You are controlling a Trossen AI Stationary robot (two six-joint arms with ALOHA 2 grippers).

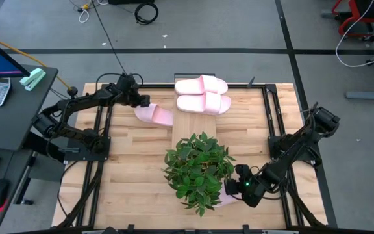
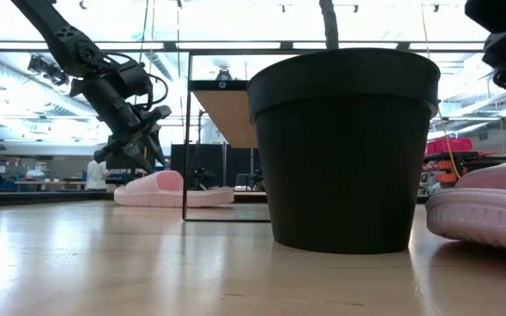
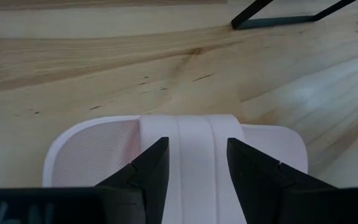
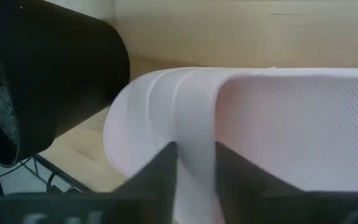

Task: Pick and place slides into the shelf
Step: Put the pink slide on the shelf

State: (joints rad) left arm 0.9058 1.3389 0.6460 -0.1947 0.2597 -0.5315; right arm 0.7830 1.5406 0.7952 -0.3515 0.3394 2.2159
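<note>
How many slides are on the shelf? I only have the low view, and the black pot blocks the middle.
Observer: The high view shows two slides side by side at the far end of the shelf.
Operator: Which arm is at the slide on my right?
Observer: The right claw. Its wrist view shows it pinching the strap of that near slide.
Operator: And the slide beyond the pot on my left?
Observer: The left claw sits right over the strap of that third slide, which lies on the table beside the shelf.
</note>
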